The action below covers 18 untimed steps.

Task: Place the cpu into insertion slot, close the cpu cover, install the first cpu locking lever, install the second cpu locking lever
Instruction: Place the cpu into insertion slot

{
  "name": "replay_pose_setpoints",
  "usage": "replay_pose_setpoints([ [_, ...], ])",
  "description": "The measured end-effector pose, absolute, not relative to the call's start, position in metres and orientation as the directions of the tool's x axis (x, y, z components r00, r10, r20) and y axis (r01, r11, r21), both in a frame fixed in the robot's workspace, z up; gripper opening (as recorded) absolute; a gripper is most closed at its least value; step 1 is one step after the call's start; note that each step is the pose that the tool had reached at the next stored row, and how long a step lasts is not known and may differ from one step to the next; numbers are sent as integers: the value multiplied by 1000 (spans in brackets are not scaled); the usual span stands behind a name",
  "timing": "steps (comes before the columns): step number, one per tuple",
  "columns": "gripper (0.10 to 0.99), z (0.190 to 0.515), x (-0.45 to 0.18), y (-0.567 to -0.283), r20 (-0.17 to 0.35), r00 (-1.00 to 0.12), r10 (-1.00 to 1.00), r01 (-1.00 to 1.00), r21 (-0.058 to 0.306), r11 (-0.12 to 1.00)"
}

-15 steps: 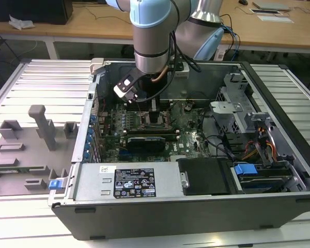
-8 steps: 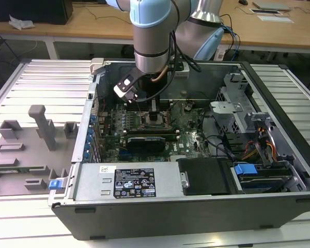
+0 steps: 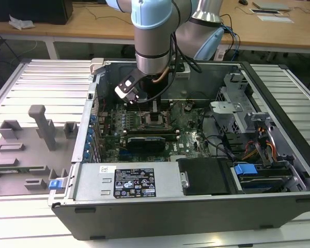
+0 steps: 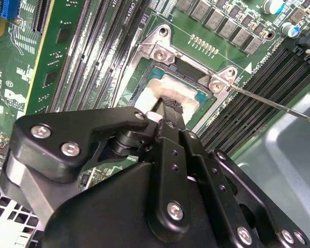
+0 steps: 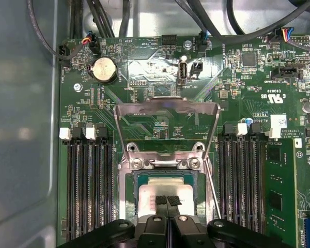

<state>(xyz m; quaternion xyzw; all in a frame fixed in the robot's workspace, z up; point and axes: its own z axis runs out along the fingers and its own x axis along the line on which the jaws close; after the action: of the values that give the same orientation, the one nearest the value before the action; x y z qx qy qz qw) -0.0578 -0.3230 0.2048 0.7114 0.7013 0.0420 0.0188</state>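
The cpu point(image 5: 168, 187) lies flat in the insertion slot point(image 5: 136, 179), silvery top face up; in the second wrist view the cpu point(image 4: 182, 89) sits inside the slot's grey metal edge point(image 4: 160, 51). My gripper point(image 5: 168, 200) is shut, its two black fingertips together just over the chip's top face, with nothing between them. The cpu cover point(image 5: 168, 105) stands open, tilted back from its hinge. A thin locking lever point(image 5: 213, 188) runs beside the slot and appears as a lever rod point(image 4: 279, 106) sticking out free. In the exterior view my gripper point(image 3: 147, 103) hangs over the slot point(image 3: 157, 120).
Long black memory slots point(image 5: 90, 181) flank the socket on both sides, with a green memory card point(image 5: 279, 191) in one. A coin battery point(image 5: 104, 68) and cables point(image 5: 248, 31) lie beyond the cover. The case walls point(image 3: 93, 103), a black card point(image 3: 147, 140) and drive bays point(image 3: 237, 111) surround the board.
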Motion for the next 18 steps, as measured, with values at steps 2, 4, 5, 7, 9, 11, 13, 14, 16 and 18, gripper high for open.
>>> replay_pose_setpoints([
  [2, 106, 205, -58, -323, 33, 13, 999, 996, 86, -16],
  [4, 106, 205, -58, -323, 34, 13, 999, 996, 86, -16],
  [5, 106, 206, -58, -323, 34, 13, 999, 996, 86, -16],
  [7, 106, 212, -58, -323, 34, 13, 999, 996, 86, -16],
  [9, 106, 218, -58, -323, 33, 13, 999, 996, 86, -16],
  [11, 106, 229, -58, -323, 33, 13, 999, 996, 86, -16],
  [13, 106, 235, -58, -323, 32, 13, 999, 996, 86, -15],
  [14, 106, 240, -58, -323, 31, 13, 999, 996, 86, -15],
  [16, 106, 246, -58, -323, 30, 13, 999, 996, 86, -15],
  [18, 106, 252, -58, -323, 28, 13, 1000, 996, 86, -15],
])
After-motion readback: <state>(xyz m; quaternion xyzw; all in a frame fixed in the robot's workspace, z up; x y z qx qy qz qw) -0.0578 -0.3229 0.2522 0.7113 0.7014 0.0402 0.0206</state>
